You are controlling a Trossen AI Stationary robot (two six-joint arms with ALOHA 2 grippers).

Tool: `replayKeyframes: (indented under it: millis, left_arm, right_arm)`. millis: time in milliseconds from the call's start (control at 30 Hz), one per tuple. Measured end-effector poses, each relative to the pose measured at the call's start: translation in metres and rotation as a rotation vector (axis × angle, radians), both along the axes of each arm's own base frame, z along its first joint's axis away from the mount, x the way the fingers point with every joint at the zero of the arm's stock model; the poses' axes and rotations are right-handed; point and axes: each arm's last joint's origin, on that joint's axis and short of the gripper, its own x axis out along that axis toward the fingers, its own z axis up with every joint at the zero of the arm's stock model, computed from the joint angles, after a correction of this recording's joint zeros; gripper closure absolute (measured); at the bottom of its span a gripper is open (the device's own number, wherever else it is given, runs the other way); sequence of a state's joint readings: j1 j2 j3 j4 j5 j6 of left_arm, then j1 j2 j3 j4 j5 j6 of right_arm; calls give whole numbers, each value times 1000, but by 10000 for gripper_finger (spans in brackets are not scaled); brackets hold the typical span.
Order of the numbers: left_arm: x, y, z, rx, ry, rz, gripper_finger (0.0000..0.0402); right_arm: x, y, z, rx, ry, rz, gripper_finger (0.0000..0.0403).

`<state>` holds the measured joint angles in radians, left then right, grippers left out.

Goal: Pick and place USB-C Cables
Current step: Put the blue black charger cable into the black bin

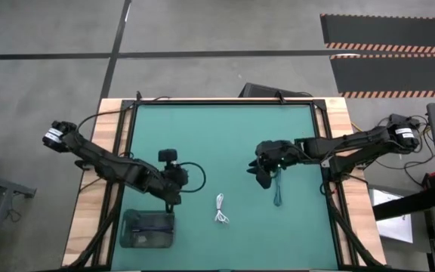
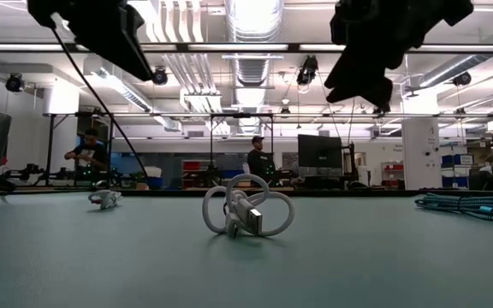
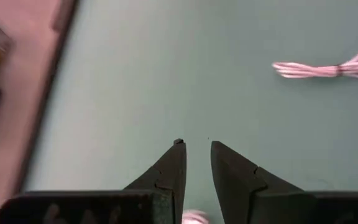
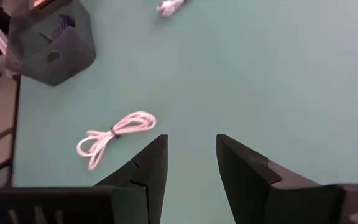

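One white coiled USB-C cable (image 1: 221,209) lies flat near the middle of the green mat, also in the low view (image 2: 246,212), the left wrist view (image 3: 328,68) and the right wrist view (image 4: 114,134). A second white cable (image 4: 169,6) lies on the mat by my left gripper (image 1: 174,195); a bit of white (image 3: 194,216) shows under its fingers. A dark braided cable (image 1: 278,193) lies on the mat just nearer than my right gripper (image 1: 266,172), and shows at the low view's right (image 2: 469,205). Both grippers hover open, left (image 3: 196,146) and right (image 4: 191,140), holding nothing.
A grey see-through bin (image 1: 148,229) stands at the mat's near left corner, just nearer than my left gripper, with something dark inside (image 4: 64,22). Wooden borders and a black frame (image 1: 127,143) edge the mat. People stand in the room beyond the table (image 2: 258,158).
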<state>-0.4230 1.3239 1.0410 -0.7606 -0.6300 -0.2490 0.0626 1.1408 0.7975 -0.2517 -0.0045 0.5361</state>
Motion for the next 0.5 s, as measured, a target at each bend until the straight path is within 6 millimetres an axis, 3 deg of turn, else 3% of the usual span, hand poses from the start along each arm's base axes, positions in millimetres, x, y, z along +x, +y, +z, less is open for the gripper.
replayKeyframes:
  millis: [200, 500]
  left_arm:
    - [4, 7, 2, 131, 26, -51, 343]
    - [6, 15, 2, 212, 39, -31, 343]
  right_arm:
    - [-9, 18, -7, 160, 118, -85, 275]
    - [-37, 38, -24, 322, 448, -330, 275]
